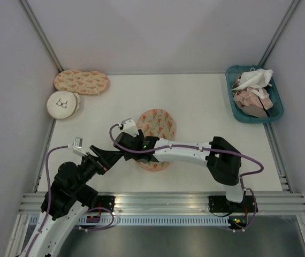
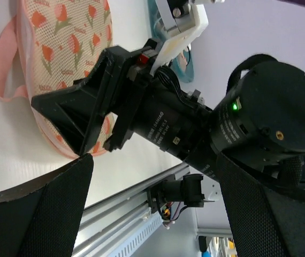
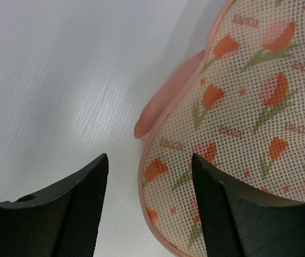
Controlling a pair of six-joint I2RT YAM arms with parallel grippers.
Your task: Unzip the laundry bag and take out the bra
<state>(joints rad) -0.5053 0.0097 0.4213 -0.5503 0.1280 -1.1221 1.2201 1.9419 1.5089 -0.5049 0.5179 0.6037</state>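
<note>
The laundry bag (image 1: 160, 124) lies mid-table, apparently closed, with no bra in sight. The right gripper (image 3: 148, 160) hangs spread over its pink edge beside the loop strap (image 3: 166, 93). The left gripper (image 2: 152, 160) gapes empty close by. Likely risks: pinching strap or mesh because no view shows a zipper pull, or the crowded arms colliding

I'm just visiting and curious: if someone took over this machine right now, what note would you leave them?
Left gripper: open, empty, just left of the laundry bag.
Right gripper: open, empty, over the bag's edge by its pink strap.
The bag lies mid-table and looks zipped; the bra is not in sight.
Done: nothing visible.
Left: unzip the bag, pull the bra out.
</note>
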